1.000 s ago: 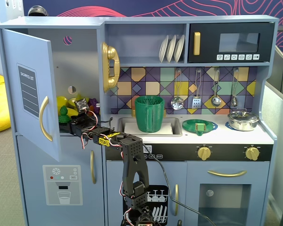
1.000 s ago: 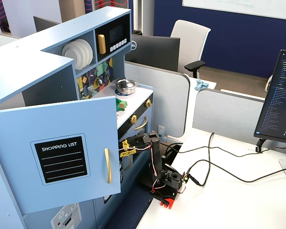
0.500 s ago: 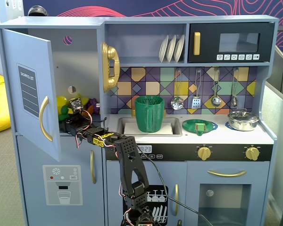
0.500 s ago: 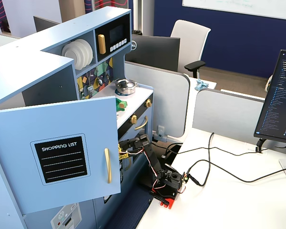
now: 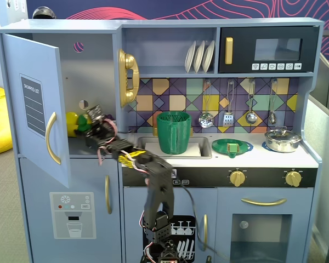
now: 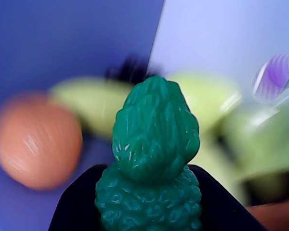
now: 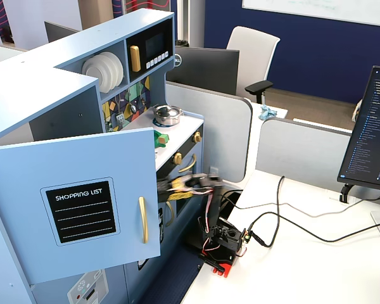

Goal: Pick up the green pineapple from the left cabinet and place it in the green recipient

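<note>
The green pineapple (image 6: pixel 151 159) fills the middle of the wrist view, its leafy top pointing up. My gripper (image 6: pixel 151 197) is shut on its bumpy body, with a black jaw against each side. In a fixed view my gripper (image 5: pixel 91 127) reaches into the left cabinet (image 5: pixel 93 71), whose door (image 5: pixel 35 104) stands open, and a bit of the green pineapple (image 5: pixel 84 122) shows at its tip. The green recipient (image 5: pixel 174 132) stands in the sink to the right. In the other fixed view the open door (image 7: pixel 76 202) hides my gripper; only the arm (image 7: pixel 193 185) shows.
An orange ball (image 6: pixel 36 139) and blurred yellow fruit (image 6: pixel 94 98) lie behind the pineapple in the cabinet. Yellow fruit (image 5: pixel 71 123) shows left of my gripper. A flat green plate (image 5: pixel 231 147) and a metal pot (image 5: pixel 282 139) sit on the counter. A gold phone (image 5: pixel 128 76) hangs on the cabinet's right wall.
</note>
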### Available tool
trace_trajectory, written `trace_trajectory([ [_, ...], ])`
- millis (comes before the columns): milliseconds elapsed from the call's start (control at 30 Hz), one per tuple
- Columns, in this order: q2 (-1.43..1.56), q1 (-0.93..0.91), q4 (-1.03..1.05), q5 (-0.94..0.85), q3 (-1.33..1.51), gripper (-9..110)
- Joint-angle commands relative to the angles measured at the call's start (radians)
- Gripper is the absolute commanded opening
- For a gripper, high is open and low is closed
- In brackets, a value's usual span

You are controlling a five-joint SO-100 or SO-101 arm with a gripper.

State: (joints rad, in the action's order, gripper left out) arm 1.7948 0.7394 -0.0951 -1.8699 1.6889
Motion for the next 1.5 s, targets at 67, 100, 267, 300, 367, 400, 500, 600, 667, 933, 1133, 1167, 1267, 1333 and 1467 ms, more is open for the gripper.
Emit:
trace_trajectory([
  [67, 0.537, -0.015, 0.112, 0.015, 0.281, 0],
  [100, 0.603, -0.025, 0.129, 0.017, 0.319, 0],
  [267, 0.864, -0.153, 0.284, 0.025, 0.413, 0],
  [300, 0.904, -0.192, 0.321, 0.028, 0.422, 0],
  [367, 0.953, -0.288, 0.397, 0.052, 0.422, 0],
  [400, 0.96, -0.341, 0.426, 0.072, 0.411, 0],
  [500, 0.914, -0.495, 0.443, 0.135, 0.364, 0],
  [600, 0.807, -0.595, 0.414, 0.15, 0.296, 0],
  [667, 0.712, -0.64, 0.373, 0.155, 0.239, 0],
  [933, 0.232, -0.784, 0.33, 0.176, -0.216, 0],
  [1133, -0.043, -0.818, 0.367, 0.156, -0.548, 0],
  [1167, -0.067, -0.818, 0.377, 0.147, -0.575, 0],
  [1267, -0.095, -0.801, 0.387, 0.129, -0.589, 0],
  [1333, -0.109, -0.793, 0.383, 0.12, -0.584, 0],
  [1467, -0.147, -0.784, 0.371, 0.118, -0.595, 0],
])
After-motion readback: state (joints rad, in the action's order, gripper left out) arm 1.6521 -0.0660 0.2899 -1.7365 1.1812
